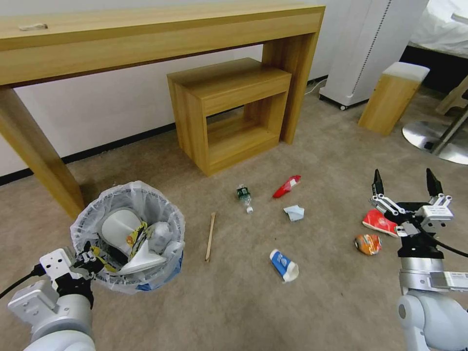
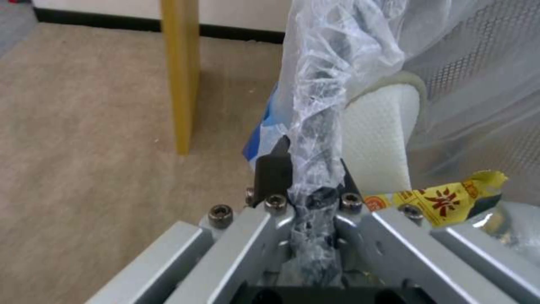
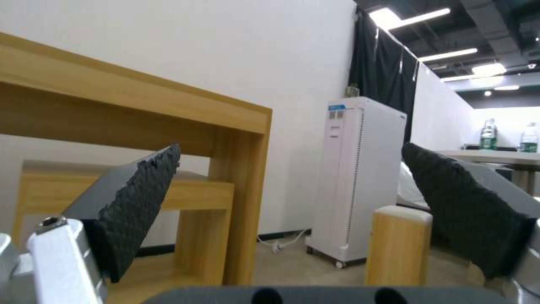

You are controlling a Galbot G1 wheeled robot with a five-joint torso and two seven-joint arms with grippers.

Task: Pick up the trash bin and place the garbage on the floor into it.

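Your left gripper (image 1: 87,257), lower left of the head view, is clamped on the bagged rim of the trash bin (image 1: 127,237); the left wrist view shows the crinkly liner pinched between its jaws. The bin already holds a white slipper (image 1: 118,227) and a yellow packet (image 1: 136,234). Your right gripper (image 1: 405,185) hovers at the right with its jaws spread wide, nothing in them, held high over the floor and pointing forward. So you're mid-collection; next, I'd judge, you lower the right gripper onto the nearest packet.
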